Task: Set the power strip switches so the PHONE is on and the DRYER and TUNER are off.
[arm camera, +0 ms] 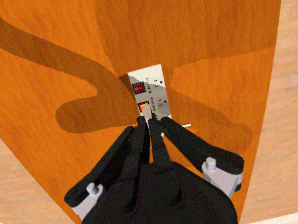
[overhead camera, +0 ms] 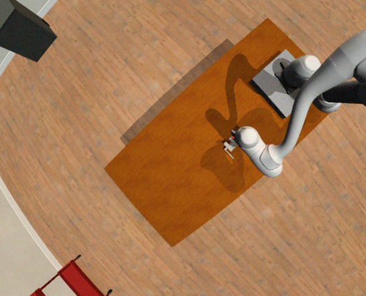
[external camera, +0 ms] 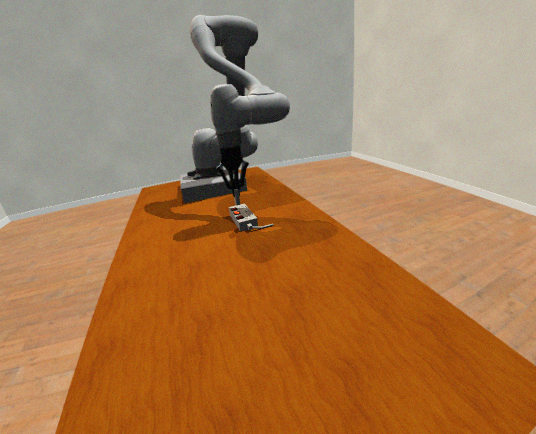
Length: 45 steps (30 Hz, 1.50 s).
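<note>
A small grey power strip [arm camera: 150, 96] lies flat on the orange table, right way up. It also shows in the exterior view [external camera: 242, 216] and in the top view [overhead camera: 230, 143]. In the wrist view one dark red switch [arm camera: 138, 88] sits at its far end and a brighter orange-red switch sits nearer. My gripper [arm camera: 147, 111] is shut and empty, its closed fingertips right over the near edge of the orange-red switch. In the exterior view the gripper [external camera: 237, 199] points straight down at the strip's far end. The labels are too small to read. The strip's near end is hidden by my fingers.
A short grey cord stub [external camera: 260, 227] sticks out of the strip's near end. My arm's grey base plate [external camera: 206, 189] stands at the table's far end. A dark box [overhead camera: 18, 28] and a red cart [overhead camera: 71, 277] stand on the floor, away from the table.
</note>
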Tool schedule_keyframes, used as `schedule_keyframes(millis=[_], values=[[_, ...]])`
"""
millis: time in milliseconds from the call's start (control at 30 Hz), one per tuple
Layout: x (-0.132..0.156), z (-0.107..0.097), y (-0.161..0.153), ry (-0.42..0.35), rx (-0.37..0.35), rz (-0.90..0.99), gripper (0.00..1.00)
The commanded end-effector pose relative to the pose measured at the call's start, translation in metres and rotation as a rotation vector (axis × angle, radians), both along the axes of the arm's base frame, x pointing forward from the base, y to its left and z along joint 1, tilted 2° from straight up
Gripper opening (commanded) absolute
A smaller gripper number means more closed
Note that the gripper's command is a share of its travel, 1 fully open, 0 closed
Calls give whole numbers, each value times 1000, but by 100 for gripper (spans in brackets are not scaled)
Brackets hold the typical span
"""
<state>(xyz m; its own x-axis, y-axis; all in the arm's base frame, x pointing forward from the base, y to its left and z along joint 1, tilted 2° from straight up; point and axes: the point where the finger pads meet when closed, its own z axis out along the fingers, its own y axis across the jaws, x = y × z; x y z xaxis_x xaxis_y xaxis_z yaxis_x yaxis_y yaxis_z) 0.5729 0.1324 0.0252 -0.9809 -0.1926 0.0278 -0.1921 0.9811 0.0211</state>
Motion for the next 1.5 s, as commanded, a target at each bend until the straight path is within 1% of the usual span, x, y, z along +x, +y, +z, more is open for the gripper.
schedule_keyframes(millis=[0,367,400,533,667,733,1167,1233,1467], values=[[0,2,1,1,2,-8,0],[0,2,1,1,2,-8,0],[0,2,1,1,2,-8,100],[0,5,1,1,2,-8,100],[1,15,1,1,2,-8,100],[1,15,1,1,2,-8,100],[3,75,0,1,2,-8,100],[3,81,0,1,2,-8,100],[3,86,0,1,2,-8,100]])
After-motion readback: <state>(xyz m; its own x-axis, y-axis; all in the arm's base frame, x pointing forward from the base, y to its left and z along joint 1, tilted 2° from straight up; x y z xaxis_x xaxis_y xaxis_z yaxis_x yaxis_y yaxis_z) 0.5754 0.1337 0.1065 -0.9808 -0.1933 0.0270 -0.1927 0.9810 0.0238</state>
